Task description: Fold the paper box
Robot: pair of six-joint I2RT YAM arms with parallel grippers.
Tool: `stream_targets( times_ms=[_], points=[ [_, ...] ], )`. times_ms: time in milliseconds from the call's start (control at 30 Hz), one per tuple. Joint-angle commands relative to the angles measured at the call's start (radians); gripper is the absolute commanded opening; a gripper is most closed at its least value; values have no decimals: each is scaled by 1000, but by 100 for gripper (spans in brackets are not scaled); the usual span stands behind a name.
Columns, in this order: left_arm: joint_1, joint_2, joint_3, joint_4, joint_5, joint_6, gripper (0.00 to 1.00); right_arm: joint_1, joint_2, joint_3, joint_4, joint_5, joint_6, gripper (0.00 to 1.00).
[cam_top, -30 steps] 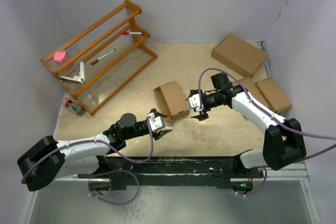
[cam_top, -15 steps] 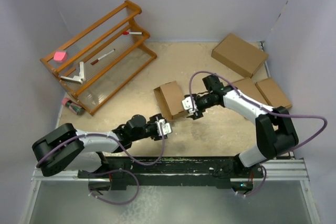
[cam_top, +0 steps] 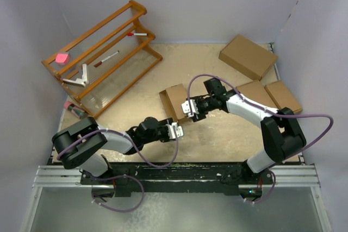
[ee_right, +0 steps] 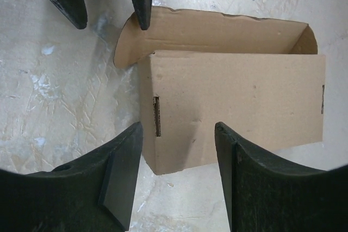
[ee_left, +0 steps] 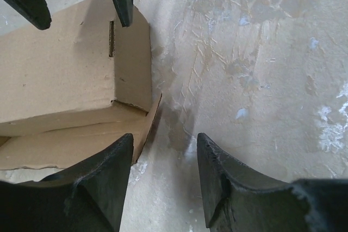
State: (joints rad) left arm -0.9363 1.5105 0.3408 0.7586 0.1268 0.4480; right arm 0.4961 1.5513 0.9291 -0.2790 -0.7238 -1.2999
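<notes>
Starting at the left, the rack (cam_top: 103, 52) stands well away from the work and has no part in it. Next comes the left gripper (cam_top: 175, 130), low over the table (cam_top: 217, 134) just beside the near end of the box (cam_top: 178, 100). Its jaws are apart with part of the lid and bare table between them, so it grasps nothing. In the left wrist view, 1 finger (ee_left: 92, 188) sits right at the edge of the lid (ee_left: 70, 145), though I cannot tell if they touch.

The box lies mid-table between the 2 grippers. Its body looks formed: the walls are up, the corners are square and the slots (ee_right: 157, 116) show in the end walls. The lid (ee_right: 217, 28) lies spread out from 1 long side, its 2 rounded ears untucked.

The right gripper (cam_top: 189, 108) hovers at the right side of the box. Its jaws are also apart, framing a corner in the wrist view, and no grip is visible. Farther right, 3 shut boxes (cam_top: 247, 56) lie untouched.

I judge the task well past halfway. What is left is to swing the lid over, tuck the ears and press it shut.
</notes>
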Motion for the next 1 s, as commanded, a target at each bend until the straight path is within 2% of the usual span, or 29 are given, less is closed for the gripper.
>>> stream_targets(
  times_ms=[0,267,367,967],
  points=[
    [4,16,43,77,-12,23,53,9,7,-8,21,9,13,59],
    [11,32,74,59,-29,-2,48,14,23,-6,29,30,13,52],
    [18,39,79,58,-20,-13,41,15,25,-4,32,36,16,51],
    [62,45,95,12,59,-61,19,28,38,1,44,75,24,44]
  ],
)
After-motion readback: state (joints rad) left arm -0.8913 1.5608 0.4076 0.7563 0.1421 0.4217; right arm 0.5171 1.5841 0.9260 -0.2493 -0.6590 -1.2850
